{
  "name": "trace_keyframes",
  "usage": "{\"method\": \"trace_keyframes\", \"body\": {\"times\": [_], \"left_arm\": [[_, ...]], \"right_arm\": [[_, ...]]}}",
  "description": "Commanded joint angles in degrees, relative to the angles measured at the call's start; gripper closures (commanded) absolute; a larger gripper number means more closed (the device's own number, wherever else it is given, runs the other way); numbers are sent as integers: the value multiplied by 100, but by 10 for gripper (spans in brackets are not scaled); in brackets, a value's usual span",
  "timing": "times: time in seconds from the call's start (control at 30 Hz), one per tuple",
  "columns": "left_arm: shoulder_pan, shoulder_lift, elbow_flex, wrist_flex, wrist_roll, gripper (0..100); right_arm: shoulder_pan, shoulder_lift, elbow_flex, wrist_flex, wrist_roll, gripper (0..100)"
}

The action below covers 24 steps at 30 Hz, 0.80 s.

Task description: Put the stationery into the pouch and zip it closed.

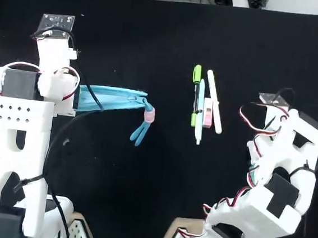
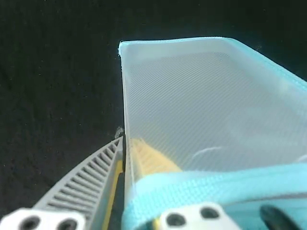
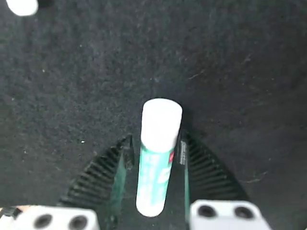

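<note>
Turquoise mesh pouch (image 1: 113, 99) pinched in my left gripper (image 2: 127, 141), white tube (image 3: 160, 143) between my right gripper's open fingers.
My left arm reaches far along the left side and clamps the pouch's left end. My right arm is folded at the right. The right wrist view shows my fingers open around the tube. The high view shows pens (image 1: 204, 103) lying right of the pouch.

High overhead, close wrists, common pouch (image 1: 118, 100)

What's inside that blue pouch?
Through the mesh of the pouch, only a yellowish shape shows, unidentifiable; its blue band hides the rest. The pens lie outside on the table.
</note>
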Motion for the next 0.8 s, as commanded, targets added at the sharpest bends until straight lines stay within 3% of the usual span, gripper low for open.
{"method": "trace_keyframes", "body": {"times": [0.0, 0.33, 0.47, 0.6, 0.77], "left_arm": [[101, -26, -13, -35, 9, 970], [101, -44, -13, -35, 9, 970], [101, -44, -13, -35, 9, 970], [101, -44, -13, -35, 9, 970], [101, -44, -13, -35, 9, 970]], "right_arm": [[-149, -13, -462, 79, 193, 854], [-229, 1218, -1402, 316, 264, 857], [-149, 1226, -1279, 316, 721, 933], [-132, 998, -910, 273, 1073, 989], [-35, -303, -470, 325, 1152, 988]]}}
